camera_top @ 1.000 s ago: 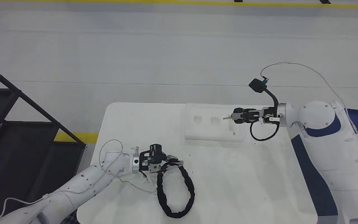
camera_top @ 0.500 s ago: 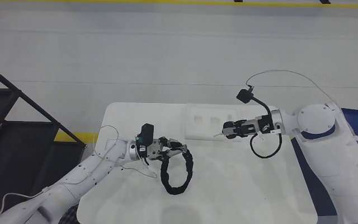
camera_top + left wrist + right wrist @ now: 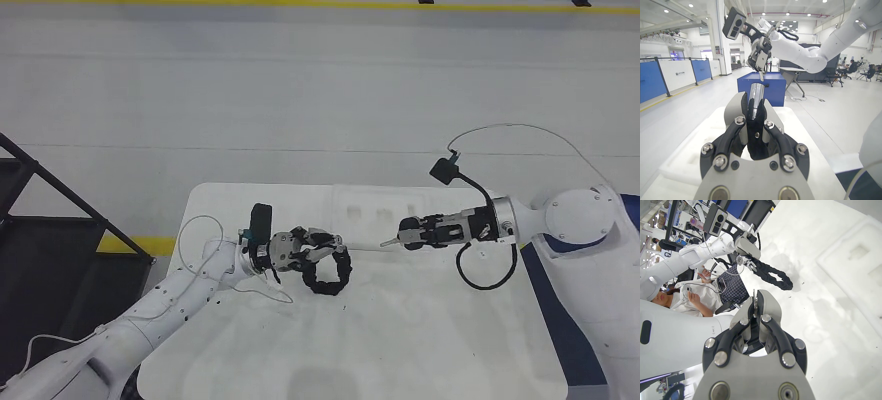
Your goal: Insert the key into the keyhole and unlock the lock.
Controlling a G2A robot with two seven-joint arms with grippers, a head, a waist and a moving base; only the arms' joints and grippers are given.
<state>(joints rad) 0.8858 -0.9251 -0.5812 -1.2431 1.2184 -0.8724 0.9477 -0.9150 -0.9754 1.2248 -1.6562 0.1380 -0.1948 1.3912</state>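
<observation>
1. Left gripper (image 3: 752,100): the jaws are clenched on the cable lock (image 3: 318,262). Both pads bear on the black sleeve at the base of its chrome barrel (image 3: 755,91). The barrel projects beyond the fingertips toward the other arm.
2. Right gripper (image 3: 756,306): the jaws are closed almost fully and pinch the key (image 3: 761,76) by its head. The blade sticks out ahead of the fingertips.
3. Position: both items are held above the table (image 3: 450,330). The key tip is near the barrel's end, roughly in line with it but not touching. The keyhole itself cannot be made out.
4. Handling, lock (judgement):
   - The barrel is rigid, polished and likely slippery, so the sleeved base is the sounder place to grip.
   - The fabric-covered cable loop (image 3: 330,275) is limp. It hangs below the gripper and may swing or drag the barrel off line.
   - The lock looks moderately heavy for its size.
5. Handling, key (judgement):
   - The key is light, thin and stiff.
   - It is best held across the flat faces of its head.
   - The turning load could make it rotate between the pads, so firm pressure is needed.
6. Surroundings: a white foam tray (image 3: 360,232) with 2 visible recesses lies on the table beyond the grippers.
</observation>
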